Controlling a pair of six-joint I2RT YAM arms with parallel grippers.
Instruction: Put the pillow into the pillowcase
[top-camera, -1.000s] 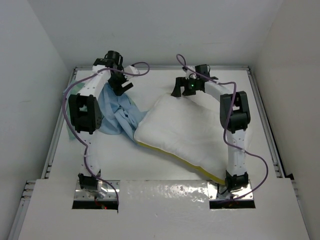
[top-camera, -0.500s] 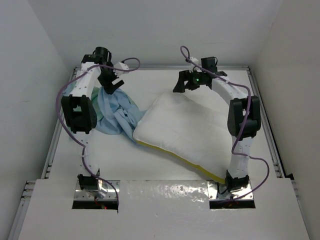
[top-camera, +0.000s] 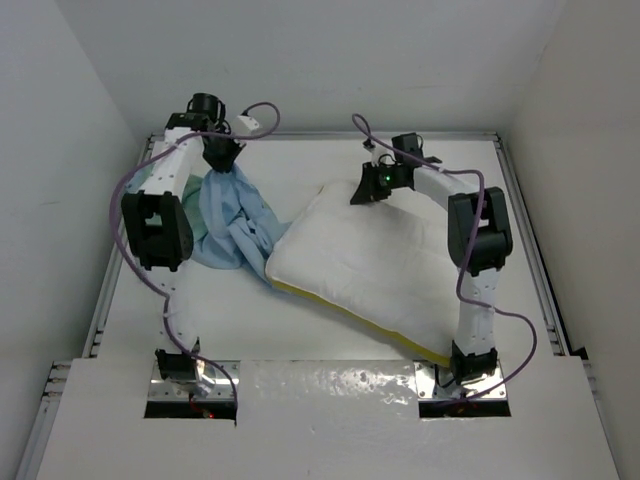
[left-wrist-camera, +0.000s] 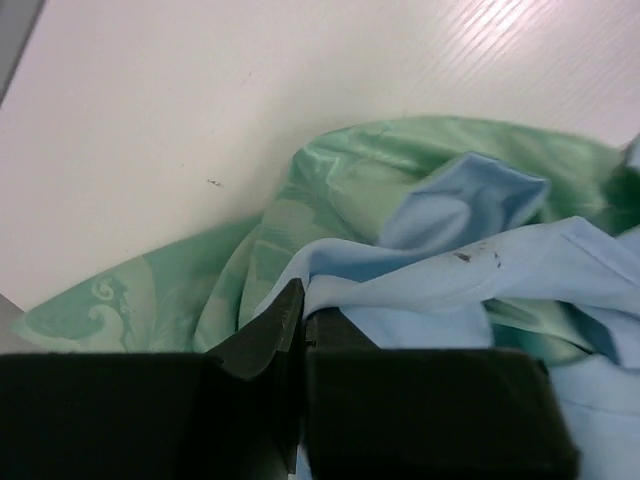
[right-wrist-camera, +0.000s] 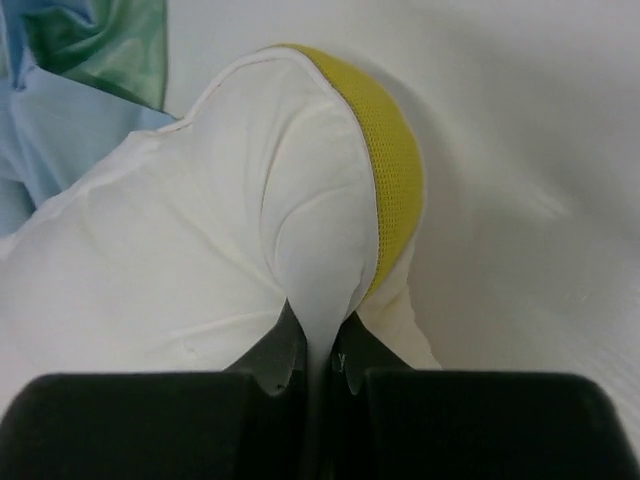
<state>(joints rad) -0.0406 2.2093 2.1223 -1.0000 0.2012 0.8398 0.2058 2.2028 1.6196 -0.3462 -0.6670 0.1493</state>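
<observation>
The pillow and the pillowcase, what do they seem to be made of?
The pillow looks like matte white cloth over soft filling: it puffs and creases. Its yellow edge seems a fine mesh, with a tiny grid texture. The pillowcase seems thin, smooth, faintly glossy cloth, perhaps satin-like: it folds limply and its green face shines.

White table (top-camera: 310, 165): crumpled light blue and sea-green fabric pillowcase (top-camera: 232, 222) at far left; puffy white quilted rectangular pillow (top-camera: 372, 262) just right of it, touching it, running diagonally to near right.
</observation>
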